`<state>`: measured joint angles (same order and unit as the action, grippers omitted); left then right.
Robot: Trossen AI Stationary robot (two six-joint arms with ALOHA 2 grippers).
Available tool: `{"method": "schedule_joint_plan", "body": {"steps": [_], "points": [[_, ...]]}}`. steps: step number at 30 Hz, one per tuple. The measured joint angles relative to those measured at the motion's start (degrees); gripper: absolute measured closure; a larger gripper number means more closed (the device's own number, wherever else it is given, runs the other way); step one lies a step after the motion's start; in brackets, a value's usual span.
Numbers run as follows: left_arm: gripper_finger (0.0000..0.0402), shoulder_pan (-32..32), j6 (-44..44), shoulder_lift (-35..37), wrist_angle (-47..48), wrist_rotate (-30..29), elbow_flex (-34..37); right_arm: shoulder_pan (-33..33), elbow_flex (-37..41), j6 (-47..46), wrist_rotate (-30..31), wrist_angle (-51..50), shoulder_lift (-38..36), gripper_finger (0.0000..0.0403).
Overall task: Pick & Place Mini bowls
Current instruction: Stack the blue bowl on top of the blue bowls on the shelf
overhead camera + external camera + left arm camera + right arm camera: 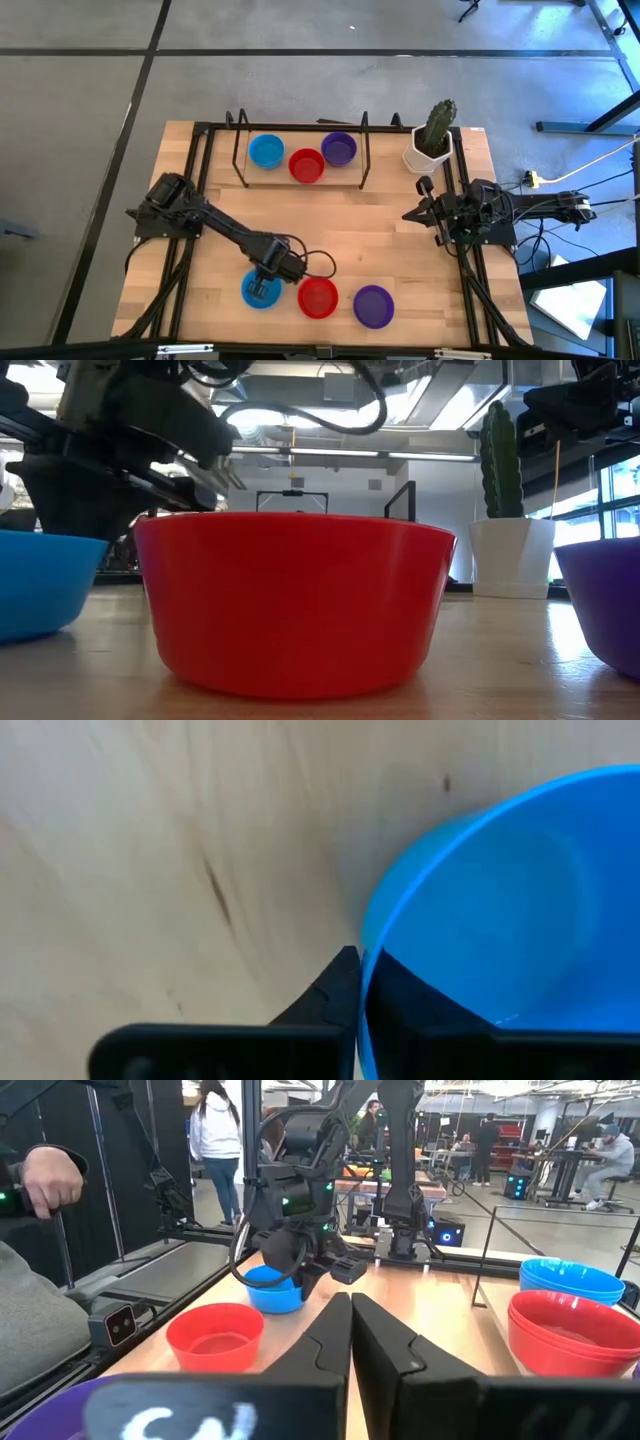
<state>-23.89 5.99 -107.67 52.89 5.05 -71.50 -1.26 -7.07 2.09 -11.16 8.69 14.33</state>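
Note:
Three mini bowls stand in a row near the table's front edge: a blue one (pixel 262 291), a red one (pixel 318 298) and a purple one (pixel 373 306), each on its base. My left gripper (pixel 264 283) points down over the blue bowl and is shut on its rim. More blue (pixel 266 151), red (pixel 306 165) and purple (pixel 339 149) bowls sit at the far side; the blue and red ones are stacks (pixel 570 1280). My right gripper (pixel 408 214) waits shut and level at the right, touching nothing. My left gripper pinches the blue bowl's rim (pixel 362 965) between its two fingers, one finger (pixel 330 998) outside the wall and one (pixel 415 1010) inside the bowl. The fingers come from above, pointing down. The bowl (pixel 272 1293) sits upright with its base on the table.
A black wire frame (pixel 300 130) stands over the far bowls. A white pot with a green cactus (pixel 432 138) stands at the far right corner. Bare wood lies in the table's middle (pixel 350 220). People stand beyond the table's left side (pixel 215 1130).

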Motion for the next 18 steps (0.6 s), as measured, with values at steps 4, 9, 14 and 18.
{"method": "schedule_joint_plan", "body": {"steps": [4, 9, 14, 18], "points": [[0.0397, 0.0, -2.2, 2.2, 2.5, -0.6, 0.1, 0.0, 0.0, -0.1, 0.0, 0.0, 0.0, 0.0389], [0.0398, 0.2, -3.4, 10.6, -1.2, -4.4, 0.8, 0.0, 0.0, -0.1, 0.0, 0.0, 0.0, 0.0389], [0.0398, 1.1, -3.9, 25.5, -18.0, -4.7, 11.8, 0.0, 0.0, -0.1, 0.0, -0.4, 0.0, 0.0389], [0.0398, 1.5, -3.3, 40.2, -31.1, -10.7, 26.1, 0.0, 0.0, -0.1, 0.0, -0.5, 0.0, 0.0389]]}}
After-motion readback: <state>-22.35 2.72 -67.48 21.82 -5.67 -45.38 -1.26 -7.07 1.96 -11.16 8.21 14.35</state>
